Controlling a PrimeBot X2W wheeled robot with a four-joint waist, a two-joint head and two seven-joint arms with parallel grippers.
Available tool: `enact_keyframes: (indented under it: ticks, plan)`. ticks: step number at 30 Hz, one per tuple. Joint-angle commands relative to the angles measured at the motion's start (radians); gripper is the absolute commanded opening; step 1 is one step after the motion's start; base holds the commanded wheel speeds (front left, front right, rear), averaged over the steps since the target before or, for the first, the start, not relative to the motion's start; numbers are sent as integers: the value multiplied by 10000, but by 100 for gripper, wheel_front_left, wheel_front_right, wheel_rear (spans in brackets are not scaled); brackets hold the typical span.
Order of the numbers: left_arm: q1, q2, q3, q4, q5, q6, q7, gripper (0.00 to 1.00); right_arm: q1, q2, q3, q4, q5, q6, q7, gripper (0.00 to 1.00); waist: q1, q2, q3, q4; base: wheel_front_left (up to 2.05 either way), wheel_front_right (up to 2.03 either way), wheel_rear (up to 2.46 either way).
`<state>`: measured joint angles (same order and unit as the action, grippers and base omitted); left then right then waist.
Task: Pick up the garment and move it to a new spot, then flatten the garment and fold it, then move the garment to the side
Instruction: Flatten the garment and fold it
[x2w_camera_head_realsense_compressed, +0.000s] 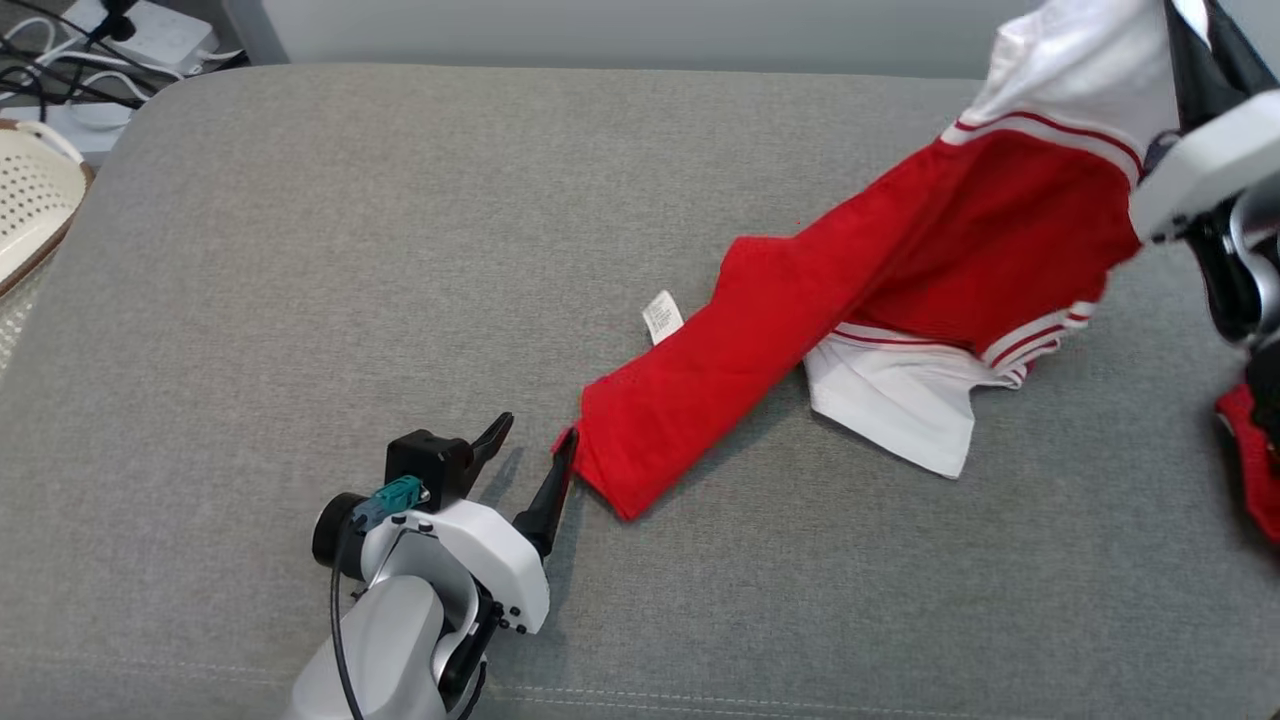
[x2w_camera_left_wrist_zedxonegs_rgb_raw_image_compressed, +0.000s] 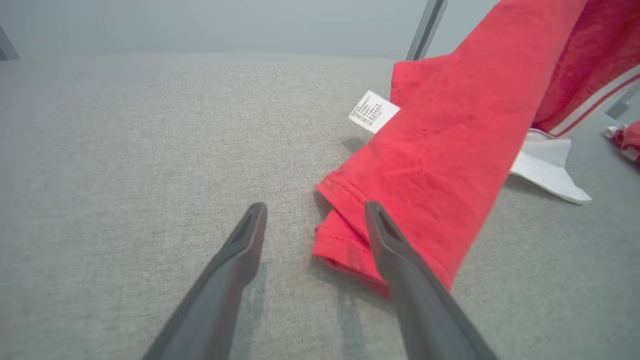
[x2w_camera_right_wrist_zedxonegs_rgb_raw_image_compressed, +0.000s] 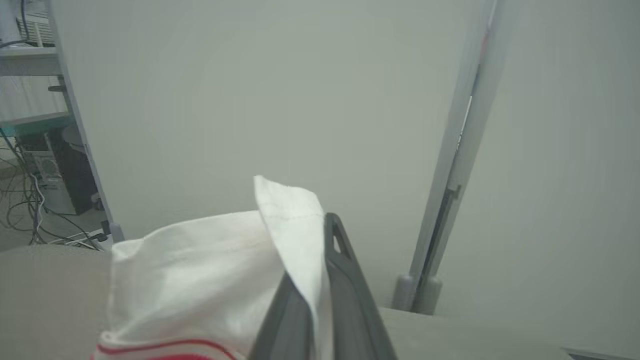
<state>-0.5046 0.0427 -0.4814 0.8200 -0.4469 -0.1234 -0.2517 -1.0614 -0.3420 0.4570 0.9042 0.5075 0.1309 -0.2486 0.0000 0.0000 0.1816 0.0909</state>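
My right gripper (x2w_camera_right_wrist_zedxonegs_rgb_raw_image_compressed: 320, 240), clamped on the white edge of the garment (x2w_camera_head_realsense_compressed: 900, 300), holds it above the grey cushion (x2w_camera_head_realsense_compressed: 400, 250). Its red hem rests on the cushion beside my wide-open, empty left gripper (x2w_camera_head_realsense_compressed: 538, 430). I judge relocation underway; flattening and folding remain.

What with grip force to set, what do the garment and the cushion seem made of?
The garment: probably a soft, matte cotton-like knit; it drapes limply, with a stitched hem. The cushion: seemingly coarse woven grey upholstery, matte; its weave shows.
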Motion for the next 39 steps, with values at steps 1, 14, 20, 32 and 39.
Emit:
enact_keyframes:
  ticks: [1,14,20,32,39]
  plan:
    - [1,215,327,-175,113,-73,-101,100,842,113,-94,-327,-128,-2,-128,0,0,0,-41,-246,0,0,0]
    - [-829,588,232,640,-345,-73,-101,100,3729,803,-158,-1985,-289,-2,512,0,0,0,348,-1046,0,0,0]
    - [-1724,727,-192,1139,-1635,-73,313,100,4284,1236,-119,-2656,-534,-2,774,0,0,0,661,-1458,0,0,0]
    - [-1824,1196,-1579,1239,-3419,-73,922,100,4591,1640,-518,-3314,-1057,-2,1092,0,0,0,860,-1643,0,0,0]
    - [-1902,1298,-2361,1288,-3965,-73,844,45,4626,1841,-593,-3584,-1265,-2,1283,0,0,0,912,-1628,0,0,0]
